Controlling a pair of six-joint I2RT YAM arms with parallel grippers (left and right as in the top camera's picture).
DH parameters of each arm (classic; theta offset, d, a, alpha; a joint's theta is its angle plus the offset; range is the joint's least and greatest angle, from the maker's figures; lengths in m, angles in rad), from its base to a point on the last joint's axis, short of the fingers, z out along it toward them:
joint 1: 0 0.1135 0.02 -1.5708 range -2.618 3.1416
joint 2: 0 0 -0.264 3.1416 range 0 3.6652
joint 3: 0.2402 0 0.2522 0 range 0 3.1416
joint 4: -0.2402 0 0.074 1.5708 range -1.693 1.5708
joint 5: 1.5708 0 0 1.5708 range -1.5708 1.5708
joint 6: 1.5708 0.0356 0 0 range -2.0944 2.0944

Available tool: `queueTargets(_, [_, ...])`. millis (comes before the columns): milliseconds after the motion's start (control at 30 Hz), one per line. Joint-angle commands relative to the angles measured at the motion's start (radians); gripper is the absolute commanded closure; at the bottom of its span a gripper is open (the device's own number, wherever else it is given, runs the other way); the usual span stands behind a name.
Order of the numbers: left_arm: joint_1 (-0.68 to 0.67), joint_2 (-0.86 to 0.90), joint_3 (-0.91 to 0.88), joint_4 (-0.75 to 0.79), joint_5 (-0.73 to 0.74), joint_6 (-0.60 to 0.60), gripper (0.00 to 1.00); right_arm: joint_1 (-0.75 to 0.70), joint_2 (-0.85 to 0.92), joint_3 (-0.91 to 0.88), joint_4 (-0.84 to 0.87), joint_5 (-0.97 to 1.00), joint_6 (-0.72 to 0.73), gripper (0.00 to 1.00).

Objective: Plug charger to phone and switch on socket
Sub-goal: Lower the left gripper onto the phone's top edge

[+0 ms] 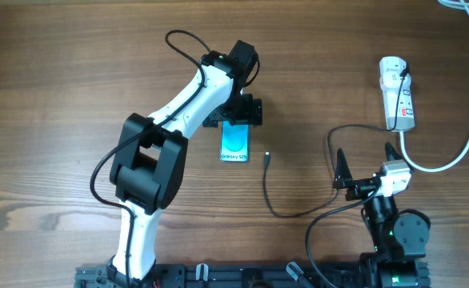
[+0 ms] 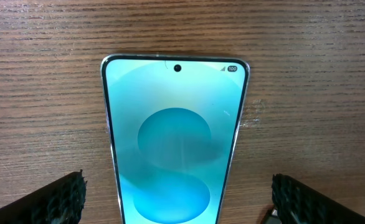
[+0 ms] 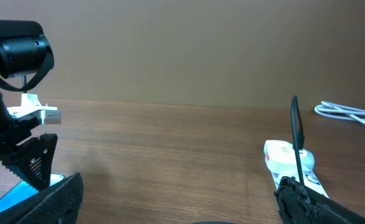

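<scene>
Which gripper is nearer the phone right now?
Left. The left gripper hangs right over the phone, open and straddling it. The right gripper sits well off to the phone's right, nearer the socket.

The left arm (image 1: 150,156) rose from its base at 7 o'clock and stretched toward 12 o'clock. The left hand (image 1: 239,112) pointed straight down, fingers (image 2: 64,199) spread wide. The right arm (image 1: 394,228) sat folded low at 4 o'clock, with the right hand (image 1: 366,162) open and aimed toward 12 o'clock.
</scene>
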Motion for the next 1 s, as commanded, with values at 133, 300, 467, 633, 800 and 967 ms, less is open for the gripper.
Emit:
queueTargets(133, [-0.010,0.029,-0.010,0.003,-0.016,0.008,0.00,0.000,-0.005,0.000,0.003,0.005,-0.017,0.00])
queueTargets(300, [-0.037,0.047,-0.010,0.014,-0.022,0.008,0.00,0.000,-0.005,0.000,0.003,0.006,-0.017,0.00])
queueTargets(467, [-0.043,0.072,-0.010,0.007,-0.059,0.009,0.00,0.000,-0.005,0.000,0.003,0.006,-0.017,0.00])
queueTargets(633, [-0.042,0.076,-0.010,0.005,-0.116,0.009,0.00,0.000,-0.005,0.000,0.003,0.006,-0.017,0.00])
queueTargets(800, [-0.042,0.075,-0.010,0.001,-0.118,0.009,0.00,0.000,-0.005,0.000,0.003,0.006,-0.017,0.00])
queueTargets(967, [-0.038,0.074,0.000,-0.018,-0.106,0.008,0.00,0.000,-0.005,0.000,0.003,0.006,-0.017,0.00])
